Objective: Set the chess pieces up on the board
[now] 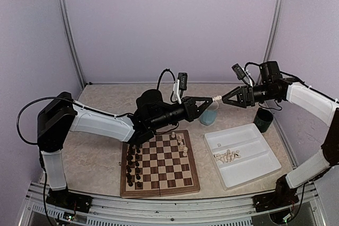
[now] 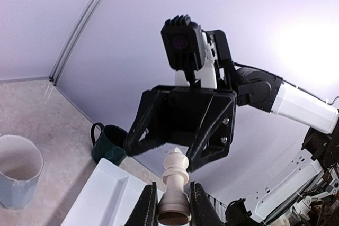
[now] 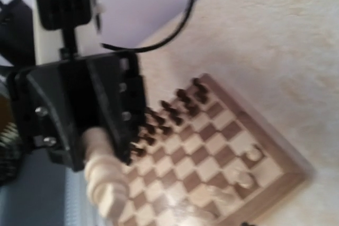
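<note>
My left gripper (image 1: 211,100) is raised above the table's middle and shut on the base of a cream-white chess piece (image 2: 175,183). My right gripper (image 1: 224,99) faces it, jaws open on either side of the piece's head (image 2: 167,154). In the blurred right wrist view the piece (image 3: 103,178) sticks out of the left gripper's black fingers (image 3: 114,125). The wooden board (image 1: 159,190) lies below with several cream pieces (image 1: 183,145) near its far right. More cream pieces (image 1: 226,156) lie in the white tray (image 1: 254,165).
Dark pieces (image 1: 132,165) fill the board's two left columns. A dark green mug (image 1: 263,119) stands behind the tray, and a light blue cup (image 1: 208,116) stands behind the board. White walls with metal posts enclose the table.
</note>
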Robot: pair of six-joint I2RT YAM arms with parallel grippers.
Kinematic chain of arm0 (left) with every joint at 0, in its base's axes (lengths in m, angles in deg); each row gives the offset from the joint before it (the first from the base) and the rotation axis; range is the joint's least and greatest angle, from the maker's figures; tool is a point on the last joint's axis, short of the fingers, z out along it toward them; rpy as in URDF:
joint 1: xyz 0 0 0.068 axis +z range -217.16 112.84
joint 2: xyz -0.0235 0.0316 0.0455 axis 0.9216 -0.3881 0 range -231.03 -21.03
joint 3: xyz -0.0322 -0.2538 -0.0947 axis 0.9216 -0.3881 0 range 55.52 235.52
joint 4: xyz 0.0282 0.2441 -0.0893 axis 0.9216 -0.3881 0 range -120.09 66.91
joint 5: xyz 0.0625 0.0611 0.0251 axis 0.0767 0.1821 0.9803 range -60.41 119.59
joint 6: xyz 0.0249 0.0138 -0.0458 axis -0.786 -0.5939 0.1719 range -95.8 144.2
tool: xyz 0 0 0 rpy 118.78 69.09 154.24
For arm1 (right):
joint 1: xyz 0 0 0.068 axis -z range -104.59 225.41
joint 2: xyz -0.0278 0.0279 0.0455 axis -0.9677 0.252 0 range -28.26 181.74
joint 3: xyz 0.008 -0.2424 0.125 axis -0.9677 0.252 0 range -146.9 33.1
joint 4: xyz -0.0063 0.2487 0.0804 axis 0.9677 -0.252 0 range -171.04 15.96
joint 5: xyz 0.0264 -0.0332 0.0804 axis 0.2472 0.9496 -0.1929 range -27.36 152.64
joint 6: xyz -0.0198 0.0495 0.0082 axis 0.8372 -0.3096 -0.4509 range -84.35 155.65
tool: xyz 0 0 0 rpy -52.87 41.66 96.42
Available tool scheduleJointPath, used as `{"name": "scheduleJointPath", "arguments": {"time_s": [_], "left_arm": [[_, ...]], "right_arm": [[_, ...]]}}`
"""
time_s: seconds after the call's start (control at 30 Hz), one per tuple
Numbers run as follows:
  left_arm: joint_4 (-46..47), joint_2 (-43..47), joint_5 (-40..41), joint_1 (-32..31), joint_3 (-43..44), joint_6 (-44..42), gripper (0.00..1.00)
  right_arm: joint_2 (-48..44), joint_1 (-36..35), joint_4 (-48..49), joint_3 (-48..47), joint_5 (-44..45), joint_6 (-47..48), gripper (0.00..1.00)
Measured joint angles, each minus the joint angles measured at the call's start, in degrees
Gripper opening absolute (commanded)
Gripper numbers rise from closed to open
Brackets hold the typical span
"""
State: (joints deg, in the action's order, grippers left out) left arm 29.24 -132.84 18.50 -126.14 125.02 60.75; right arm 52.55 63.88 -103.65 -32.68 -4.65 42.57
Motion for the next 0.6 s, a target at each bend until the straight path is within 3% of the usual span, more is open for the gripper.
{"name": "scheduleJointPath", "arguments": {"time_s": [0.6], "left_arm": [[1.9,-6.3,0.3,-0.1,6.8,0.8,0.07]], "right_arm": [[0.3,0.1,9.2,2.6,-9.8,-10.8,0.38]]}}
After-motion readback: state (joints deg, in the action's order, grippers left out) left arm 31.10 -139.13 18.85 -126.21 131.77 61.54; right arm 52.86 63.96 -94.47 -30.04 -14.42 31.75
